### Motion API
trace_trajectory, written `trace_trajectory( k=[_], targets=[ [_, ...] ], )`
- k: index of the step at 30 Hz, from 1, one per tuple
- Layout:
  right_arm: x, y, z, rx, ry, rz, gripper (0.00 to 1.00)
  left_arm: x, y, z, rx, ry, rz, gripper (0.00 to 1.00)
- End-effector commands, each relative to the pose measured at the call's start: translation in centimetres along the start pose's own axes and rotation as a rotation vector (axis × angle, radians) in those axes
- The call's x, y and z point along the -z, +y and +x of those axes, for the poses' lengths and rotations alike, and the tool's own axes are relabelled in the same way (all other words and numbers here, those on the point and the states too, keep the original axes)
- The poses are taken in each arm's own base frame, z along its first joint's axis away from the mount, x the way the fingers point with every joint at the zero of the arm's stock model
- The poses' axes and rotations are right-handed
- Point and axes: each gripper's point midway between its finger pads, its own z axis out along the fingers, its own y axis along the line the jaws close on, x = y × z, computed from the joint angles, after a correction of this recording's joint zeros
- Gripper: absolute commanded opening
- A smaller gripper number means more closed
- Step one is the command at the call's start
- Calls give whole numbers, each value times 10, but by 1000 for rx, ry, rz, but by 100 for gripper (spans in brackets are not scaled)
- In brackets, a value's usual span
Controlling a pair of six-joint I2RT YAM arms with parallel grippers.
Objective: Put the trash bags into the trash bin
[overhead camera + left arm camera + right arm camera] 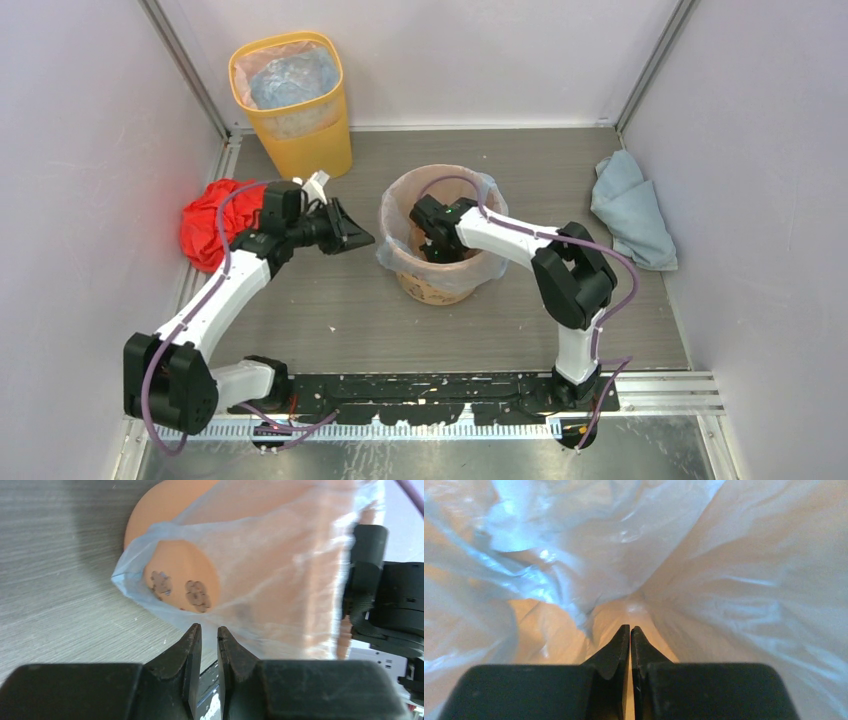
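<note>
The round orange trash bin (430, 285) stands mid-floor, lined with a translucent whitish trash bag (485, 262) folded over its rim. My right gripper (437, 243) reaches down inside it. Its jaws are shut, with only bag film (724, 580) around the tips (630, 628) and nothing seen between them. My left gripper (358, 239) hovers just left of the bin's rim. In the left wrist view its tips (209, 628) stand a narrow gap apart and empty, facing the bag's overhang (260, 575) and the bin's printed side (182, 577). A crumpled red bag (208, 225) lies by the left wall.
A taller yellow bin (295, 120) holding a clear bag stands at the back left. A light blue cloth (630, 205) lies by the right wall. White walls close in on the left, back and right. The arms' black base rail (430, 392) runs along the near edge.
</note>
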Motion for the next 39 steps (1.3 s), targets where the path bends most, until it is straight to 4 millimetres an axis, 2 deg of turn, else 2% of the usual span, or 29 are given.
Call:
trace_trajectory(
  k=[1,7,11,15,21,25,29,35,39],
  targets=[
    [38,10,-20,8,-108,-20,11,21,-35,-18,-81,-57,54,20],
    [55,11,-25,17,-145,-18,10,27,-46,-22,-92,-72,69,20],
    [80,6,-35,23,-209,16,11,34,-56,-27,-107,-83,80,20],
    [118,4,-48,24,-308,23,11,43,-75,-38,-140,-96,104,21],
    [194,-2,-63,-9,-532,22,11,61,-106,-54,-212,-112,115,21],
    [233,-25,-63,-74,-663,91,14,63,-122,-61,-292,-96,67,21],
    [260,-63,-58,-199,-756,141,17,50,-135,-60,-356,-57,29,21],
    [278,-126,-40,-374,-804,187,23,21,-149,-47,-482,-1,-85,21],
    [282,-152,-26,-451,-833,219,28,2,-155,-29,-569,49,-154,21]
  ],
)
